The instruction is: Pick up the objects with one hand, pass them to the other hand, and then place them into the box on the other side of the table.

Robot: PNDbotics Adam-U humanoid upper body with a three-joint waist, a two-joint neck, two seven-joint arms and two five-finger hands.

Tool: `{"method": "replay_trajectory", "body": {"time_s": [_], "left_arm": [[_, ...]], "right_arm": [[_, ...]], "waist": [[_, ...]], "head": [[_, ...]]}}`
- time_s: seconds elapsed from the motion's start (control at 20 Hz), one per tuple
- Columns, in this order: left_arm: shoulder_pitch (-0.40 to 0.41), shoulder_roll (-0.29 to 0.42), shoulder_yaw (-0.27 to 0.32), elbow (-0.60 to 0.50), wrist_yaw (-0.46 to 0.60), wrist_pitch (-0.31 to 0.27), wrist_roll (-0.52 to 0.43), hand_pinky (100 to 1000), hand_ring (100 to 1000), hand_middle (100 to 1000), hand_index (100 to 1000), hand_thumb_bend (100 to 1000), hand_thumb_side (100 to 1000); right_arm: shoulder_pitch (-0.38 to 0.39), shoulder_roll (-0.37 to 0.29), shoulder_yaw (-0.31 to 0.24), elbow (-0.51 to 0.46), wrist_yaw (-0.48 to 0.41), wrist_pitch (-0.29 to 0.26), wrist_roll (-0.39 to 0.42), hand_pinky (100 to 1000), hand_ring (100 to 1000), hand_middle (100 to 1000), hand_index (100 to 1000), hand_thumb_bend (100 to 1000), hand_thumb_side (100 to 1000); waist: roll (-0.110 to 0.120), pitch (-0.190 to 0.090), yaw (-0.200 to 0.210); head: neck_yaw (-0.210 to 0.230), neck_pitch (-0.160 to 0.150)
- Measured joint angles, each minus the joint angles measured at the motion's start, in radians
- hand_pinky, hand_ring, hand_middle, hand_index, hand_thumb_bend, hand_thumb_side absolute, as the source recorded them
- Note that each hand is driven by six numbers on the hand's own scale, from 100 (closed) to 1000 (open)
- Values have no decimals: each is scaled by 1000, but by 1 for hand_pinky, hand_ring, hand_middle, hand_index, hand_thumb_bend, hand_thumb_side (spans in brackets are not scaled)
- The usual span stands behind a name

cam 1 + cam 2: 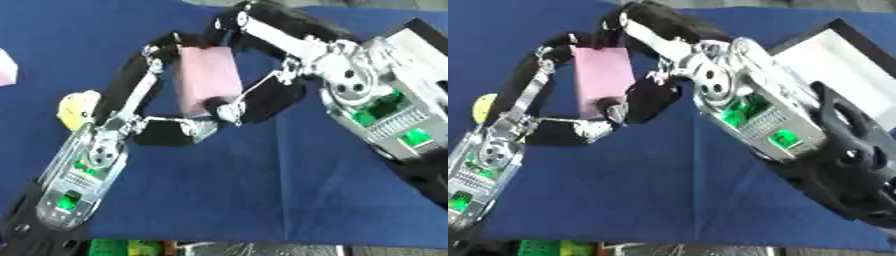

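Pink block (208,79): rectangular, upright and slightly tilted, raised over the blue-covered table (262,190), caught between both hands. Left hand (153,107): reaches in from the lower left, fingers curled along the block's left side, thumb under its lower end. Right hand (262,75): enters from the right, fingers arched over the block's top and right side, thumb at its lower right corner. Yellow object (77,107): on the table just left of the left hand. White box (842,60): behind the right forearm.
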State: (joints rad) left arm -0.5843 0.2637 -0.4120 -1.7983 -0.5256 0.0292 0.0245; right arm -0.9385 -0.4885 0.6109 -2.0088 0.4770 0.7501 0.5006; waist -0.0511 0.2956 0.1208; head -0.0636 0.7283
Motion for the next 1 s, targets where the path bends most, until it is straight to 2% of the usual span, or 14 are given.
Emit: {"method": "replay_trajectory", "body": {"time_s": [0.35,0.55,0.7,1.0], "left_arm": [[-4,-9,-11,0,-24,116,32,889,793,797,915,735,658],[-3,-9,-13,1,-26,161,38,894,796,801,915,762,690],[0,-10,-13,2,-18,187,54,894,794,798,912,764,704],[16,-5,2,10,19,217,73,889,793,792,905,708,679]], "right_arm": [[4,-1,-4,8,-3,7,-7,760,700,453,723,275,100],[6,-6,-18,9,-8,8,-8,760,700,453,723,275,100],[6,-16,-31,10,-12,10,-10,761,700,452,722,276,100],[22,-52,-57,12,-16,16,-16,762,699,452,722,277,100]], "waist": [[0,0,-3],[1,0,-6],[2,0,-10],[8,0,-17]], "head": [[0,0],[0,0],[0,0],[-6,0]]}}
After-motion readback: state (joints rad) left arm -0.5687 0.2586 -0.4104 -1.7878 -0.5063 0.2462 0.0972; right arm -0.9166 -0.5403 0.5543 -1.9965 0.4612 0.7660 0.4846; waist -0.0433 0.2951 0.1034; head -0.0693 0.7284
